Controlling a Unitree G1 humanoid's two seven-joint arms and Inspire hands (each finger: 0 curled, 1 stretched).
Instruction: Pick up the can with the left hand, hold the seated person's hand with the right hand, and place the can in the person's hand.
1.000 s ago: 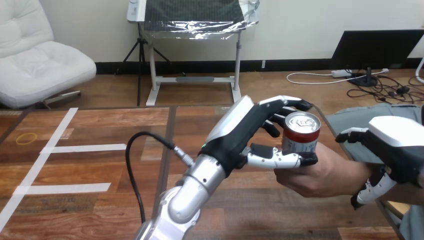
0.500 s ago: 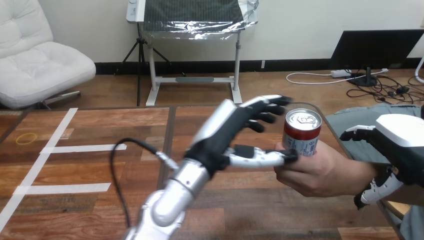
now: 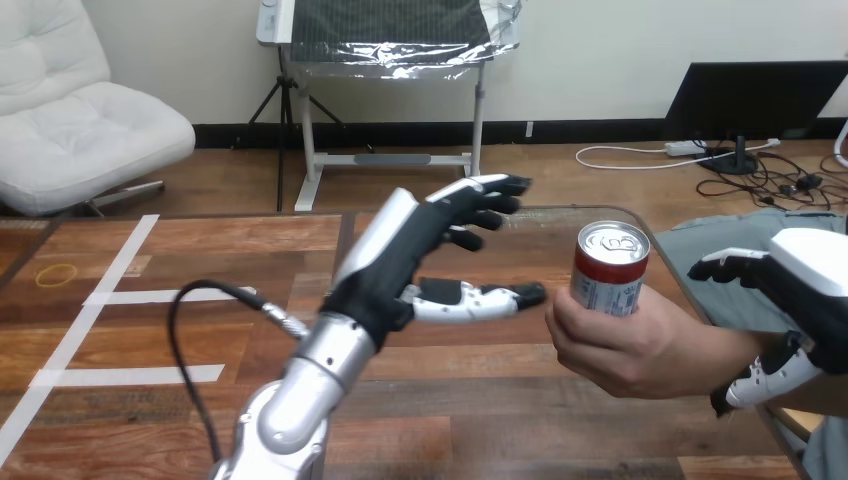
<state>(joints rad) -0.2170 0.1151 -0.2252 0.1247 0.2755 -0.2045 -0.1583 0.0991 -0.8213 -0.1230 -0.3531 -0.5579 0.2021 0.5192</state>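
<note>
1 camera on the robot's head looks forward and down across the wooden table (image 3: 200,250). It sits well above the tabletop.

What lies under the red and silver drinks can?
The person's hand is under the red and silver drinks can, its fingers curled round the lower part. The can's base is covered by that hand.

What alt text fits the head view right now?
The person's hand holds the red can upright. The robot's left hand hangs open beside it, apart; the right hand is open beside the person's forearm.
</note>
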